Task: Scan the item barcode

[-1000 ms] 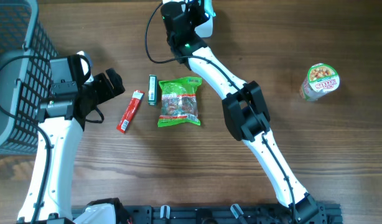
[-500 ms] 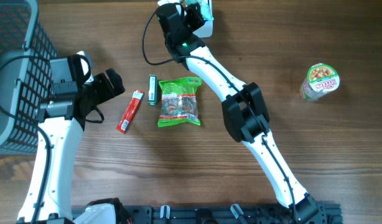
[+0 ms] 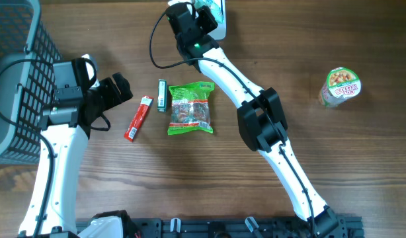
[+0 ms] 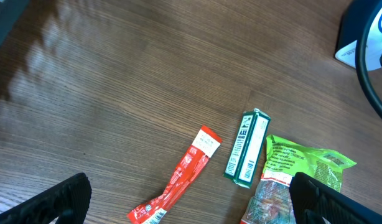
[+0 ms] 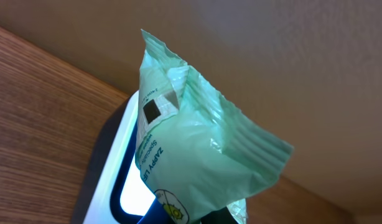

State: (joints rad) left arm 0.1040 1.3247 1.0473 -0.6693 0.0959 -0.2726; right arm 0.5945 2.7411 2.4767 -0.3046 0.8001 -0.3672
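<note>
My right gripper (image 3: 202, 14) is at the table's far edge, shut on a pale green packet (image 5: 191, 155). The packet stands upright in the jaws over the white scanner (image 5: 110, 180), whose window glows beneath it. A small dark printed patch (image 5: 152, 110) near the packet's top corner faces the wrist camera. In the overhead view the packet (image 3: 214, 6) and scanner (image 3: 219, 28) are partly hidden by the wrist. My left gripper (image 3: 117, 92) stands open at the left, well above the table. Its camera shows bare wood, the red stick, the gum pack and part of the green snack bag.
A red stick pack (image 3: 138, 118), a dark green gum pack (image 3: 162, 95) and a green snack bag (image 3: 190, 108) lie side by side mid-table. A cup of noodles (image 3: 339, 86) stands at the right. A grey wire basket (image 3: 18, 79) fills the left edge.
My right gripper has shifted slightly left along the far edge with the packet still in it. The left arm and the items on the table have not moved.
</note>
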